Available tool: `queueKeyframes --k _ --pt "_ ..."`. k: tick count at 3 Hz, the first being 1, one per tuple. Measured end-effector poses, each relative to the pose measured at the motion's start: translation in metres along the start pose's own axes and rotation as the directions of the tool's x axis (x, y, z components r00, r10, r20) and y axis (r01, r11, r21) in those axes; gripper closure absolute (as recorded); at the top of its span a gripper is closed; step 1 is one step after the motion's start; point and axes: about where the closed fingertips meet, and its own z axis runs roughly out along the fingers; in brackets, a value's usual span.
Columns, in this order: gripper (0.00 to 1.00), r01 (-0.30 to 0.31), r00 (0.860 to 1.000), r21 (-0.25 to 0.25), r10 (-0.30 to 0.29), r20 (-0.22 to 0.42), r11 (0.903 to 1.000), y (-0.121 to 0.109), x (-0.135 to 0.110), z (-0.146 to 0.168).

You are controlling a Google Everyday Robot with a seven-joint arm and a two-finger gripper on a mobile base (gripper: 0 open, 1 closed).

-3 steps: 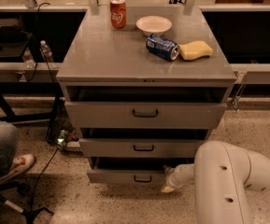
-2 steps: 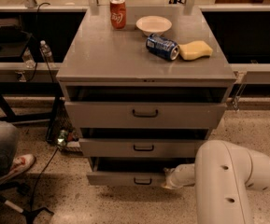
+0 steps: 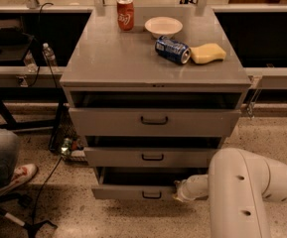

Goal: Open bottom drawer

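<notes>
Your gripper [image 3: 179, 192] is down at the front edge of the bottom drawer [image 3: 128, 191], just right of its loop handle [image 3: 152, 195]; wide or narrow, you cannot tell. That drawer, lowest of three, is pulled out a little. Up on the surface [image 3: 108, 58]: red can [image 3: 125, 14], white bowl [image 3: 163, 26], toppled blue can [image 3: 172, 50], yellow sponge [image 3: 208, 53]

The robot's white arm [image 3: 247, 192] stands to the right of the bottom drawer [image 3: 123, 191], with its thick, rounded elbow section nearest the camera and bent over toward the drawer. From that section a slimmer wrist [image 3: 196, 186] reaches left and slightly down toward the drawer's front. The gripper [image 3: 177, 192] sits at the upper edge of that front, just right of its middle, close against the panel.
</notes>
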Motion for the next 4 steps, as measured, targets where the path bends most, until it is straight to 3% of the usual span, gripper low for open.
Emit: queueKeyframes --k 3,4 --pt "1.00 -0.003 1.000 0.029 0.003 0.009 0.9996 0.011 0.002 -0.014" --pt "1.00 -0.016 1.000 0.056 0.014 0.022 0.9983 0.024 0.005 -0.025"
